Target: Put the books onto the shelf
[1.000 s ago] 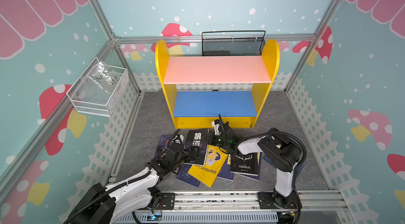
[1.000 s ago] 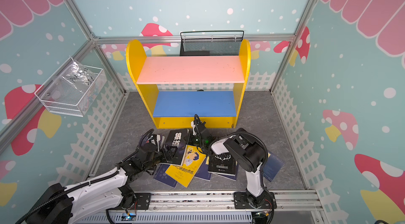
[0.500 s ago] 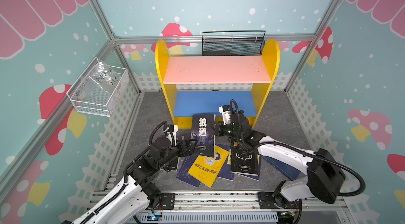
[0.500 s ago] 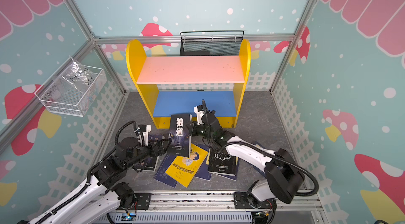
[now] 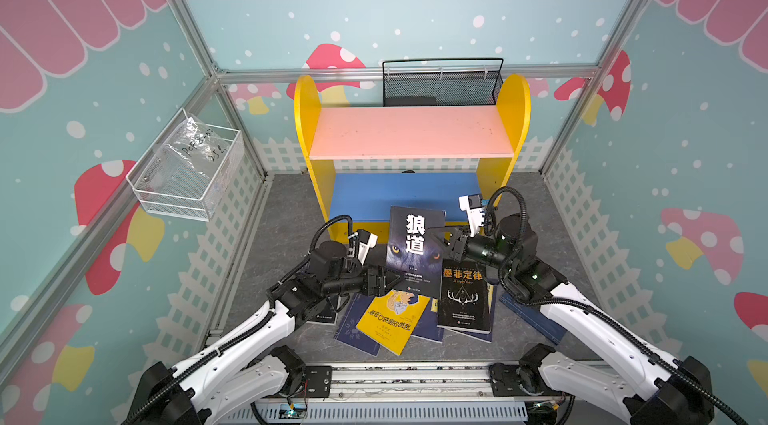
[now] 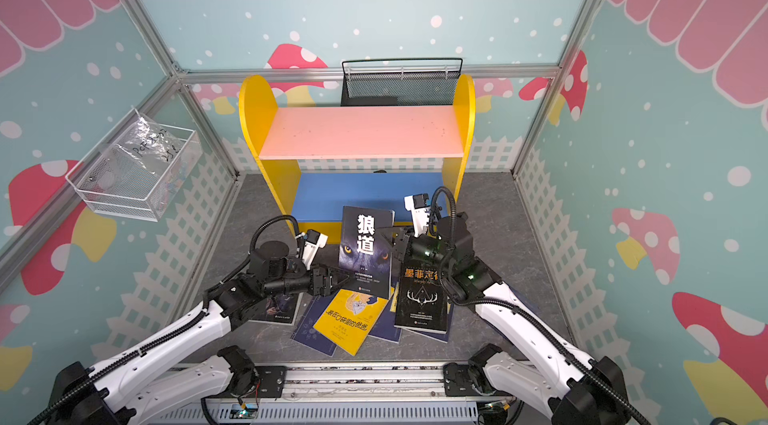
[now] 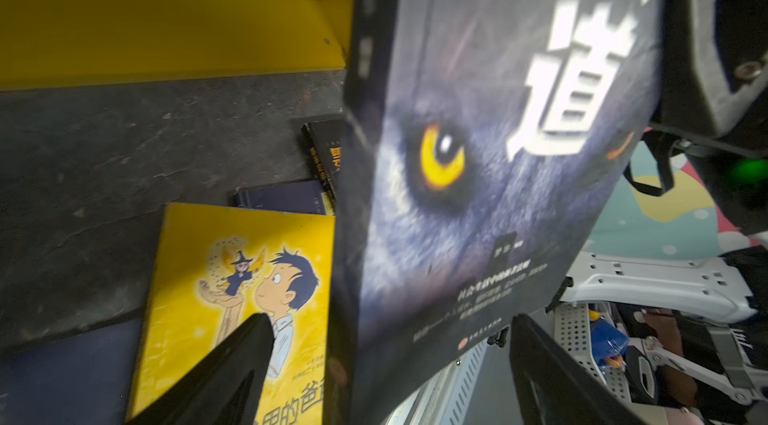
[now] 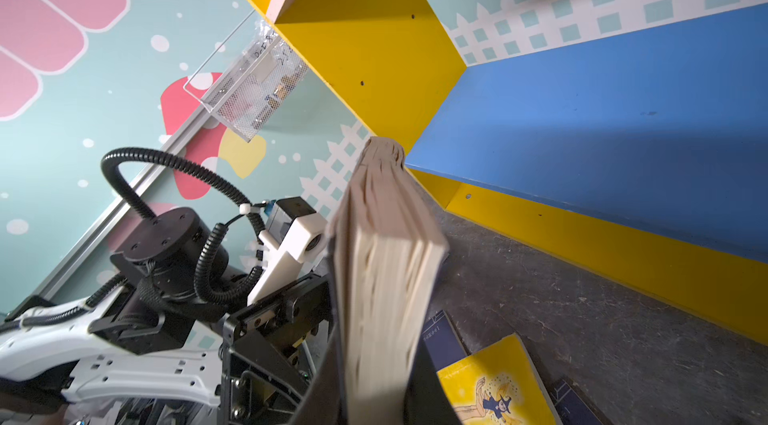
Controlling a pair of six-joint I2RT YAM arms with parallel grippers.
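Right fingers [image 8: 417, 385] clamp the wolf-eyed book [image 5: 415, 252] titled 狼道.

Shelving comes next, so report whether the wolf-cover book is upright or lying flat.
Upright: the wolf-cover book is held on end before the shelf, page edge pinched in the right gripper.

My top views are bright, evenly lit and sharp. Both wrist feeds smear the raised book [image 7: 478, 194], and shadow darkens the blue board [image 8: 623, 144].
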